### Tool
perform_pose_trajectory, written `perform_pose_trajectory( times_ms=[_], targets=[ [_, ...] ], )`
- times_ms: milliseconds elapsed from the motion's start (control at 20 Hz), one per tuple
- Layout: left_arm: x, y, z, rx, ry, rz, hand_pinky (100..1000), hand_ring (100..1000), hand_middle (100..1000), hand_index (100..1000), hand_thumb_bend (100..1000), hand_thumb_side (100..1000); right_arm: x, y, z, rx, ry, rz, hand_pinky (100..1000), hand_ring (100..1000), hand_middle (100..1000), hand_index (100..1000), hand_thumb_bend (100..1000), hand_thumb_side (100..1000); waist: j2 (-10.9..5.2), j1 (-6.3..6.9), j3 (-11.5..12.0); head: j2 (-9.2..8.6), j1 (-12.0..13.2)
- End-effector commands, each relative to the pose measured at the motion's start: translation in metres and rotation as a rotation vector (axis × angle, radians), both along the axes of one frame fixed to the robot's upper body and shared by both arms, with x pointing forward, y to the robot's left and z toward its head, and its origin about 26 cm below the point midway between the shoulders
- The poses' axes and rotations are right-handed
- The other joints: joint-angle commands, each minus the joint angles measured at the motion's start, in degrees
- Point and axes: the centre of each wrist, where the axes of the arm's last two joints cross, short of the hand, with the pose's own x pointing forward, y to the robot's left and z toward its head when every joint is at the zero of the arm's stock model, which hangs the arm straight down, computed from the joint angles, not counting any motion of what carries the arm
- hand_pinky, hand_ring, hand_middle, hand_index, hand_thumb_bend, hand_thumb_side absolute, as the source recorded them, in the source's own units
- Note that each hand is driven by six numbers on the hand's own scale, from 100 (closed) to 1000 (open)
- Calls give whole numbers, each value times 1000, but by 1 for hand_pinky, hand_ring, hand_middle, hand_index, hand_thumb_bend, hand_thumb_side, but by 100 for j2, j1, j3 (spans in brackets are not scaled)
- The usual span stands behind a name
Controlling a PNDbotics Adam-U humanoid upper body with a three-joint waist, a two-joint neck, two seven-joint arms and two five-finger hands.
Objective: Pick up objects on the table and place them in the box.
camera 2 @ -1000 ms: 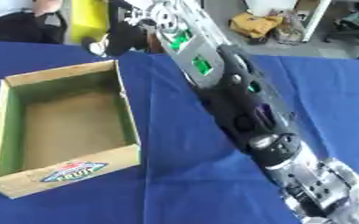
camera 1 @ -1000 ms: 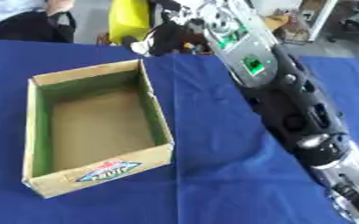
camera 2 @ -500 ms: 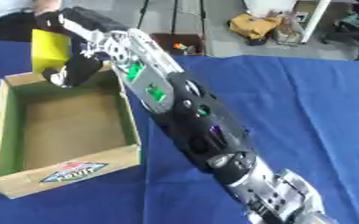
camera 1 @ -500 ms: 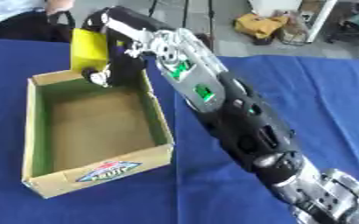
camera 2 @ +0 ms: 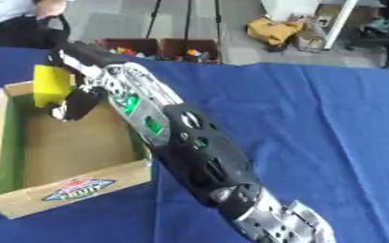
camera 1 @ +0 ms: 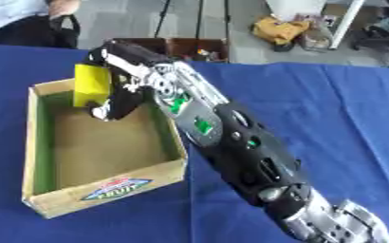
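My right arm stretches from the lower right across the blue table to the cardboard box (camera 1: 106, 192) at the left. My right hand (camera 1: 119, 97) is curled round a yellow block (camera 1: 91, 85) and holds it above the box's far end, over the brown floor. The box is open at the top, with green inner walls and a fruit label on its near wall. Nothing lies on the box floor where it shows. My left hand is out of sight in both views.
The blue tablecloth (camera 1: 330, 118) covers the table to the right of the arm. Behind the table's far edge stand crates of small things (camera 2: 164, 47), a yellow bag (camera 1: 281, 31) on the floor and a seated person at the upper left.
My right hand has carried the yellow block from beyond the table's far edge leftward and down, to a spot over the far end of the box.
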Motion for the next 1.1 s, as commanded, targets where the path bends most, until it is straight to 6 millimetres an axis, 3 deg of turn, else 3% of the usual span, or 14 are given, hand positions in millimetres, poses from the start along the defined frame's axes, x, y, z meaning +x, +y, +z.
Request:
perform_pose_trajectory(
  times_ms=[50,600,800,850,950,1050,1100],
  targets=[
    [-4,-1,8,6,-33,-7,752,916,898,956,100,1000,1,5,-2,-26,2,7,258,505,467,452,100,156,-79,-51,17,-73,-27],
    [-4,-2,10,3,-36,-8,749,915,897,955,100,1000,14,8,-30,-118,88,3,306,539,502,495,100,133,-31,-101,32,-101,-70],
    [-4,-2,10,2,-38,-9,749,915,897,955,100,1000,15,8,-33,-144,100,19,450,625,593,617,100,160,-27,-114,27,-114,-70],
    [-4,-2,10,1,-38,-8,749,915,897,955,100,1000,15,7,-33,-151,97,24,529,686,671,703,100,199,-29,-116,23,-114,-71],
    [-4,-2,10,1,-37,-8,749,915,897,955,100,1000,14,7,-30,-163,84,34,603,750,755,782,157,257,-34,-118,12,-116,-73],
    [-4,-2,10,0,-36,-9,748,915,897,955,100,1000,13,6,-26,-169,67,41,695,812,823,843,289,351,-39,-118,6,-123,-76],
    [-4,-2,10,0,-35,-9,748,915,897,955,100,1000,13,5,-24,-172,60,44,702,818,830,846,300,359,-42,-118,4,-125,-77]
  ],
)
